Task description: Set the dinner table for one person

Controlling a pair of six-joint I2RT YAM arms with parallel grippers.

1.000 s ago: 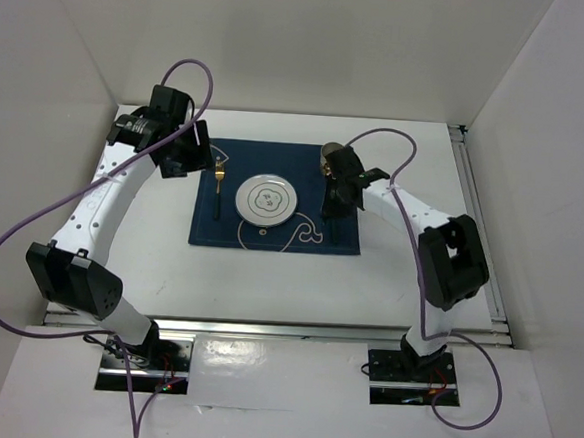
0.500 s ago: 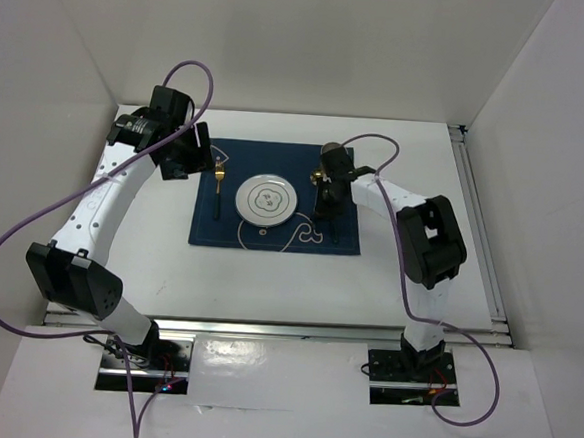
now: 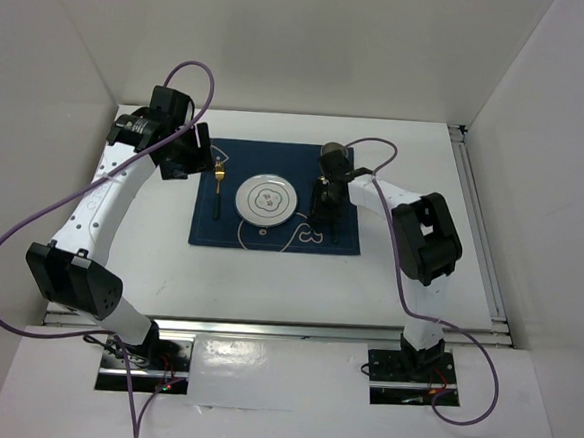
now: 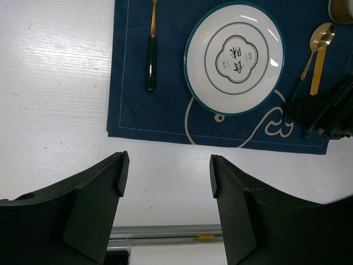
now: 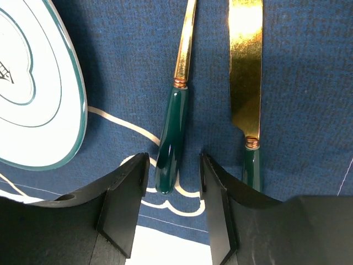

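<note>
Far left, the left claw: gapes wide, grips nothing, hovers above bare tabletop. Beneath both claws, the large flat plain white rectangular dinner table: spreads out far beyond everything on it, carries a metal rail along the near edge by the arm bases. Just ahead of the left claw's fingertips, the dark blue cloth placemat with a white whale outline: lies flat on that table and reaches rightward under the other claw. Ahead and slightly left of the left claw, a gold utensil with a dark green handle: rests on the mat's left part, handle toward the claw, head cut off at the wrist view's edge. Ahead and right of it, a round white ceramic plate with a teal rim: sits mid-mat, bare. Right of the plate and apart from it, a gold spoon with a dark green handle: lies flat on the mat. Over its handle end, the right claw: stands partly open, one finger on each side, blue cloth showing in both gaps, clamps nothing. Just outside that claw's right finger, a gold-bladed knife with a dark green handle: lies alongside the spoon.
</note>
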